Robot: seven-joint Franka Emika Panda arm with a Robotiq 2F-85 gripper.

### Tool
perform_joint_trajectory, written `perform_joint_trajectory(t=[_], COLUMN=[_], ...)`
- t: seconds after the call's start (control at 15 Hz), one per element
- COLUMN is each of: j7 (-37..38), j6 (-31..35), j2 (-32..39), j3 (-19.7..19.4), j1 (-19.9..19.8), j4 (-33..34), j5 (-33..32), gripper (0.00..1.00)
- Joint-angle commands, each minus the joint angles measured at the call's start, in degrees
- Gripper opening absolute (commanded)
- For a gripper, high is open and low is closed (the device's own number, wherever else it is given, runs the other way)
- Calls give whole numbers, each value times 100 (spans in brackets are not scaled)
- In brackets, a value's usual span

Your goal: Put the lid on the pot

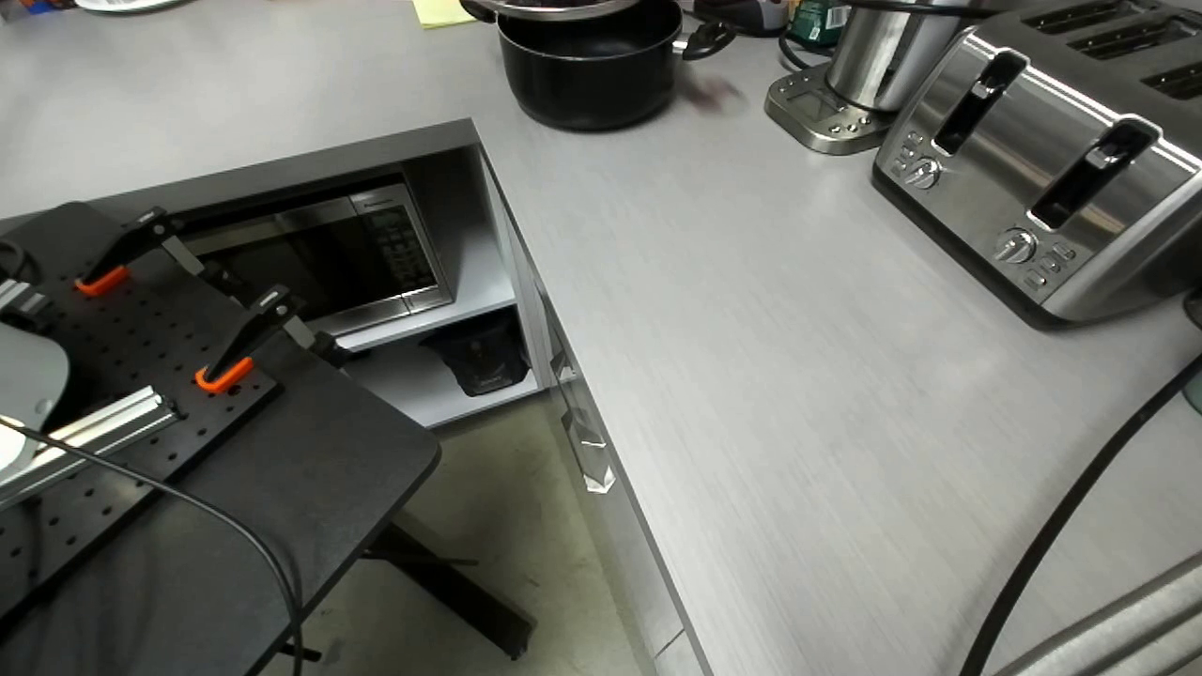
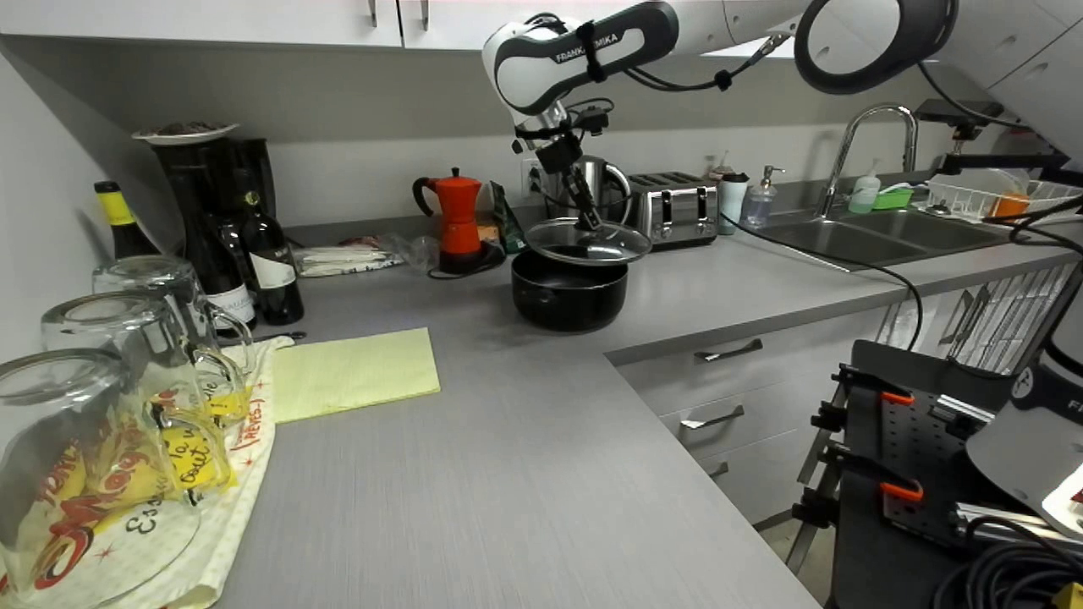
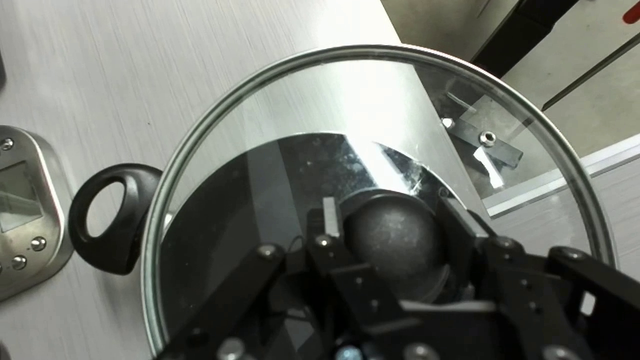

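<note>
Glass lid (image 2: pixel 599 247) hangs just over the black pot (image 2: pixel 568 300), off its centre; I hold it by the dark knob (image 3: pixel 394 235), which sits between my jaws, clenched on both its sides.

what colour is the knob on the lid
Black; the knob shows best in the wrist view.
</note>
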Motion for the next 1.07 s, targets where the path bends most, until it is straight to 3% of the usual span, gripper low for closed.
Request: perform_joint_trajectory(t=[0.0,0.47,1.0], j7=[129,-55,-923], j6=[-285,-217,-234], j2=[396,802,1046], j3=[-89,-137,-132], j1=[-21,127,237], j4=[802,1227,1574], j5=[208,-195,-698], gripper=[25,25,25])
